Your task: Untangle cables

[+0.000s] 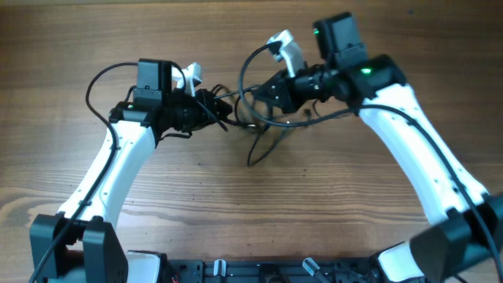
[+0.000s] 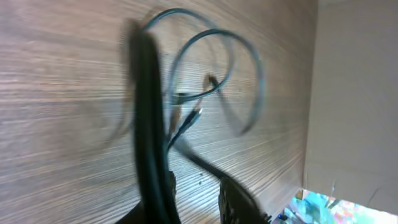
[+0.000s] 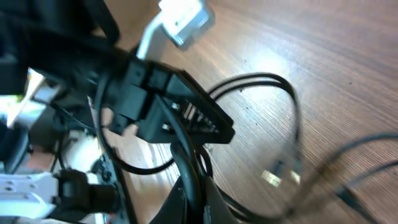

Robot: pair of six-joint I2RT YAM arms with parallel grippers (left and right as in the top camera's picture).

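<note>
Cables [image 3: 294, 106] look light, limp, springy; I'd grab near a plug [image 2: 196, 114]. Right fingers [image 3: 214, 208] pinch a strand at lower centre; left fingers [image 2: 235, 202] blurred, I cannot tell.

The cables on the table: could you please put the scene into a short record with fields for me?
surface: wooden table
cables: thin black cords, tangled in loose loops between the two arms, one strand trailing toward the robot's base
plug ends: small, seen among the loops
left jaws: a little apart, at the tangle's left side
right jaws: shut, apparently on a strand at the tangle's right side
untangled: not yet
</note>
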